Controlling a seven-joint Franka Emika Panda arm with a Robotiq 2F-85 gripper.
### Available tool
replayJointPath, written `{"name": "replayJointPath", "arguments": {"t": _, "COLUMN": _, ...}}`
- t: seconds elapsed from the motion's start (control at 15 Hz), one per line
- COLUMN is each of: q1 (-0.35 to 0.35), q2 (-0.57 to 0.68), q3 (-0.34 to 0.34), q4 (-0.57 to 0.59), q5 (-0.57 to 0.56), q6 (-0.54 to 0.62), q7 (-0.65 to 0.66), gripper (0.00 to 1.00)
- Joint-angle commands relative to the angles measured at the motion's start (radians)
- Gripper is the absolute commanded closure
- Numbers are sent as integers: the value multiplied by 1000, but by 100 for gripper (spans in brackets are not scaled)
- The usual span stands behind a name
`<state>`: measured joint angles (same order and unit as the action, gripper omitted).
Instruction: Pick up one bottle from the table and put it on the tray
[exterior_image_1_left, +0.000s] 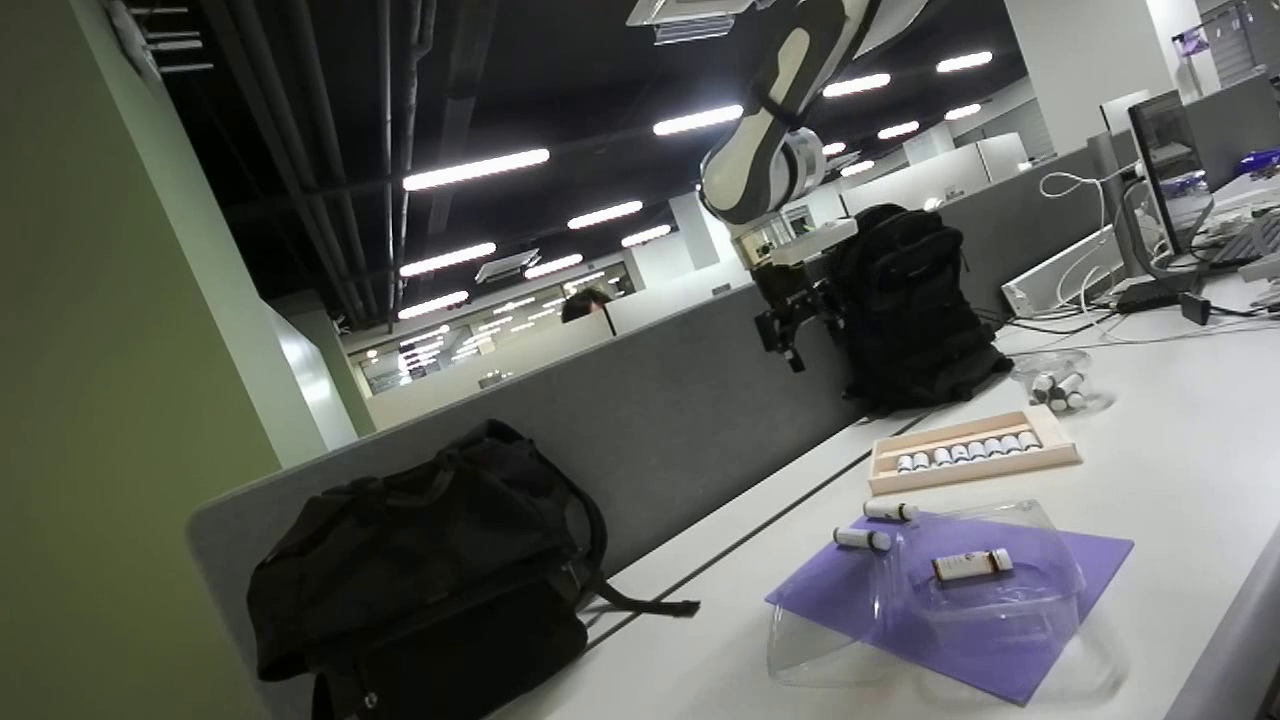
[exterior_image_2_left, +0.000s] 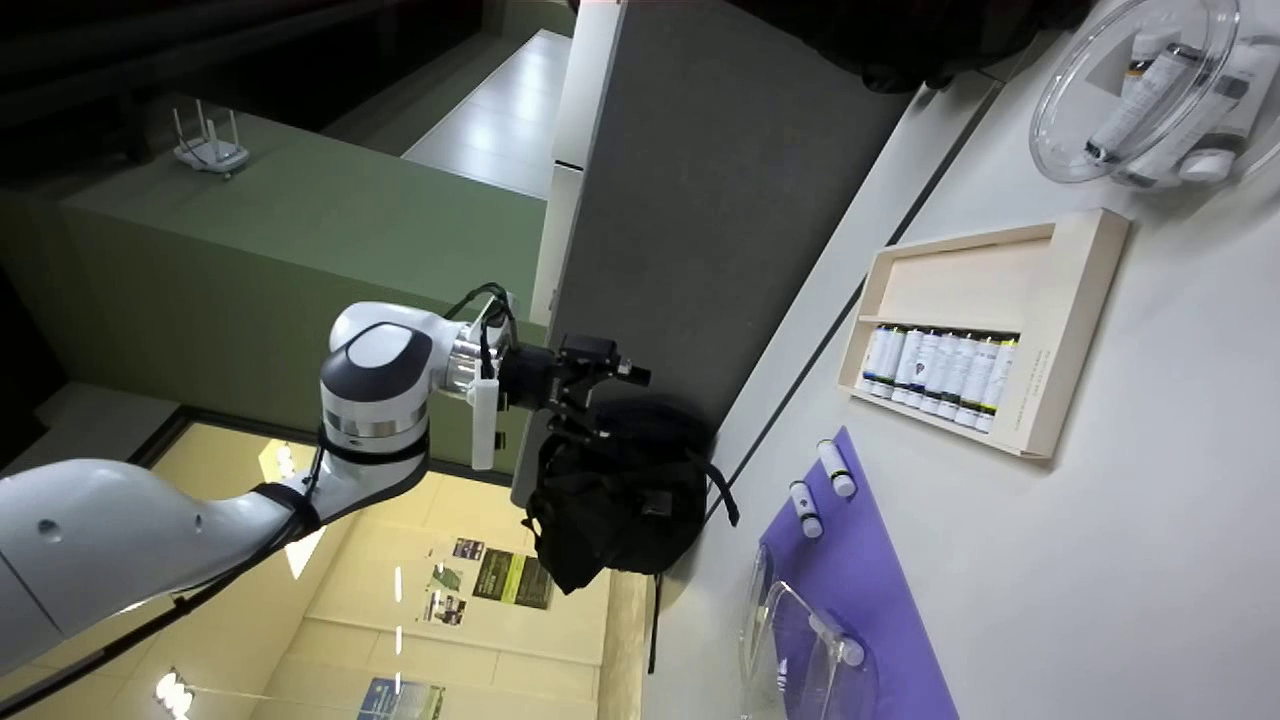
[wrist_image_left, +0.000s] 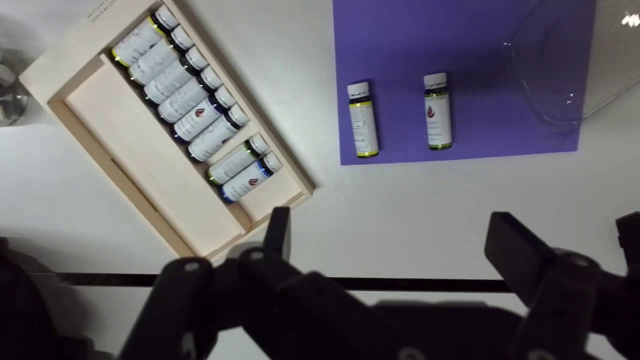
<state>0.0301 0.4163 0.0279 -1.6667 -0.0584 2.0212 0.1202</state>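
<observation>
Two small dark bottles with white labels and white caps lie on the purple mat near its edge: a bottle (wrist_image_left: 363, 120) (exterior_image_1_left: 862, 540) (exterior_image_2_left: 806, 510) and another bottle (wrist_image_left: 438, 112) (exterior_image_1_left: 890, 511) (exterior_image_2_left: 836, 468). I cannot tell which is meant. A third bottle (exterior_image_1_left: 972, 565) lies at the clear plastic container. The light wooden tray (wrist_image_left: 145, 145) (exterior_image_1_left: 985, 476) (exterior_image_2_left: 1075, 330) stands on the white table (wrist_image_left: 400, 200) (exterior_image_1_left: 1190, 490) (exterior_image_2_left: 1150, 560); one compartment holds a row of several bottles, the other is bare. My gripper (wrist_image_left: 391, 220) (exterior_image_1_left: 818, 335) (exterior_image_2_left: 622, 404) is open, empty and high above the table.
The purple mat (wrist_image_left: 480, 110) carries a clear plastic container (exterior_image_1_left: 1060, 560). A round clear dish (exterior_image_1_left: 1095, 368) (exterior_image_2_left: 1042, 130) holds several bottles beyond the tray. Black backpacks (exterior_image_1_left: 430, 580) (exterior_image_1_left: 905, 300) lean on the grey partition (exterior_image_1_left: 690, 400). A monitor (exterior_image_1_left: 1165, 170) stands at the table's far end.
</observation>
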Motion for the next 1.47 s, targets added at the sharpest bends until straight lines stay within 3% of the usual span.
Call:
{"name": "replayJointPath", "arguments": {"t": 0.0, "q1": 17, "q2": 14, "q3": -9, "q4": 18, "q5": 4, "q6": -10, "q7": -2, "gripper": 0}}
{"name": "replayJointPath", "arguments": {"t": 0.27, "q1": 16, "q2": 23, "q3": -10, "q4": 37, "q5": 4, "q6": -20, "q7": -2, "gripper": 0}}
{"name": "replayJointPath", "arguments": {"t": 0.47, "q1": 6, "q2": 26, "q3": 4, "q4": 50, "q5": 32, "q6": -110, "q7": -68, "gripper": 0}}
{"name": "replayJointPath", "arguments": {"t": 0.8, "q1": 10, "q2": 28, "q3": -2, "q4": 38, "q5": 8, "q6": -43, "q7": -128, "gripper": 0}}
{"name": "replayJointPath", "arguments": {"t": 0.93, "q1": 10, "q2": 28, "q3": -1, "q4": 44, "q5": 19, "q6": -76, "q7": -127, "gripper": 0}}
{"name": "replayJointPath", "arguments": {"t": 1.0, "q1": 29, "q2": 113, "q3": -17, "q4": -16, "q5": -21, "q6": 52, "q7": -72, "gripper": 0}}
{"name": "replayJointPath", "arguments": {"t": 1.07, "q1": 13, "q2": 32, "q3": -2, "q4": 23, "q5": 13, "q6": -42, "q7": -119, "gripper": 0}}
{"name": "replayJointPath", "arguments": {"t": 1.4, "q1": 14, "q2": 49, "q3": -2, "q4": 18, "q5": 11, "q6": -21, "q7": -122, "gripper": 0}}
